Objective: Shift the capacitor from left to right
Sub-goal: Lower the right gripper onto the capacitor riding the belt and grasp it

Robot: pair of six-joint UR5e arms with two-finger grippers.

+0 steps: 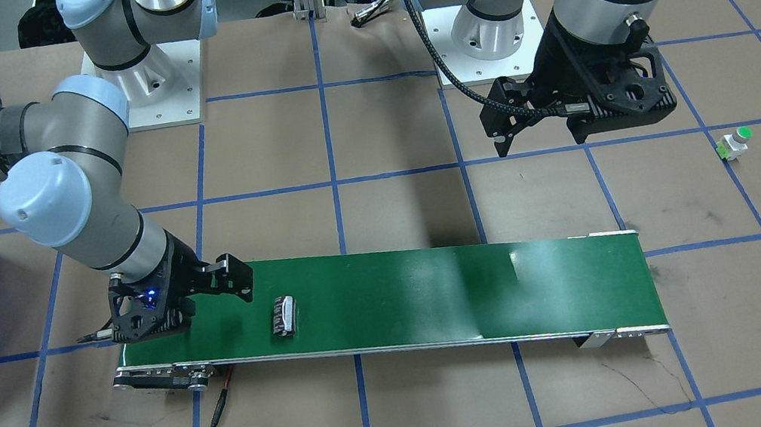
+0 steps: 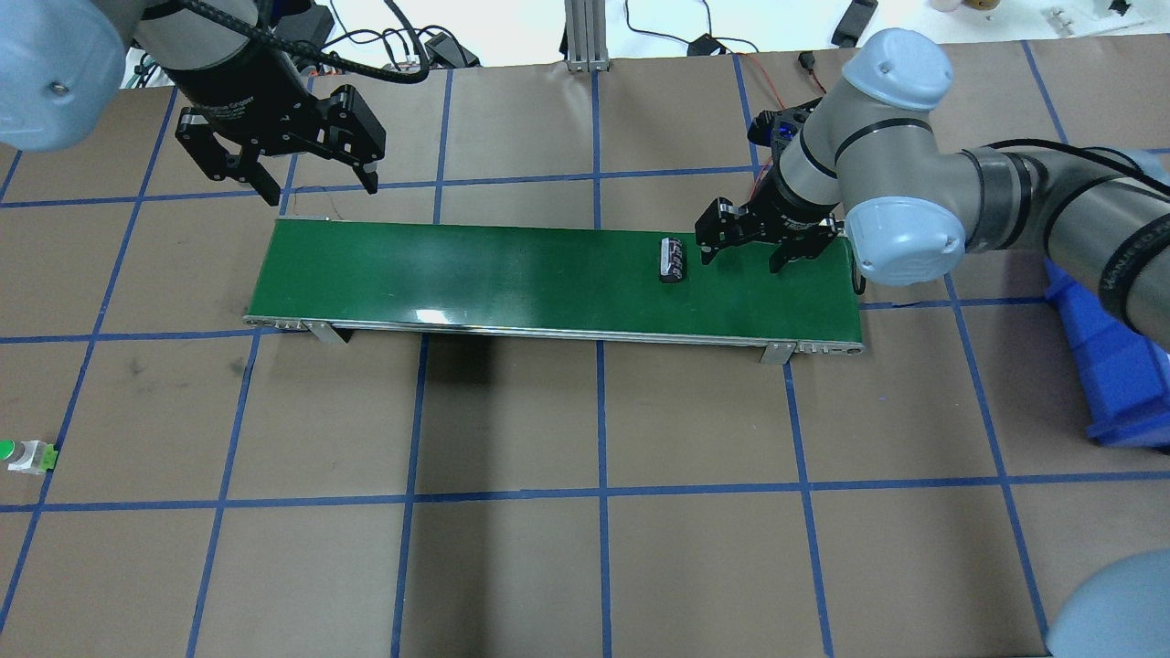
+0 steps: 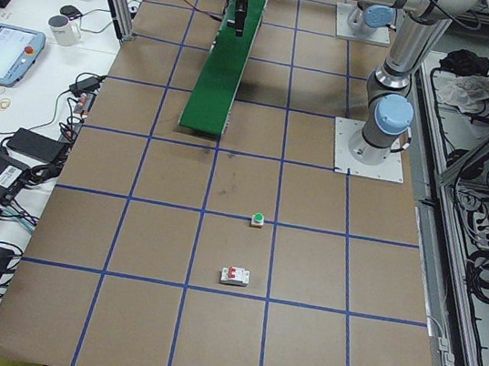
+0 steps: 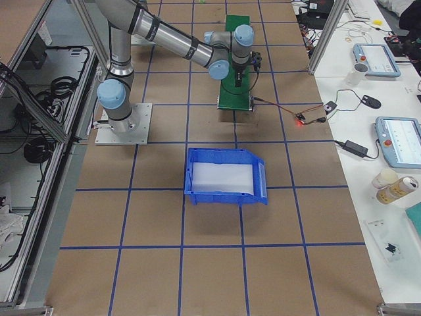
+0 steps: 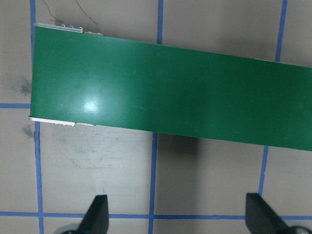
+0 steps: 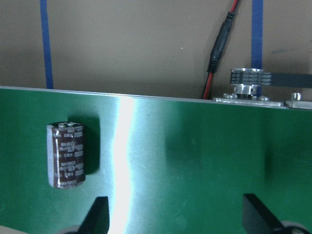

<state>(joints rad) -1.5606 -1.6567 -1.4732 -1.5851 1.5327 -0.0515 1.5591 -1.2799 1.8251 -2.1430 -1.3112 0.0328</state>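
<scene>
Right gripper (image 2: 742,263), left gripper (image 2: 321,192): jaws wide apart, empty. One capacitor (image 2: 674,259) on one belt (image 2: 503,274), at right gripper's 9 o'clock overhead.

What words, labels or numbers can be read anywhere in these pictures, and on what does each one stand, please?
White print on the black body above the left claw, overhead view: too blurred to read.
Silvery rows of print on the capacitor: too blurred to read.
White lettering on the black band of the right arm: too small to read.
Nothing is legible.
</scene>
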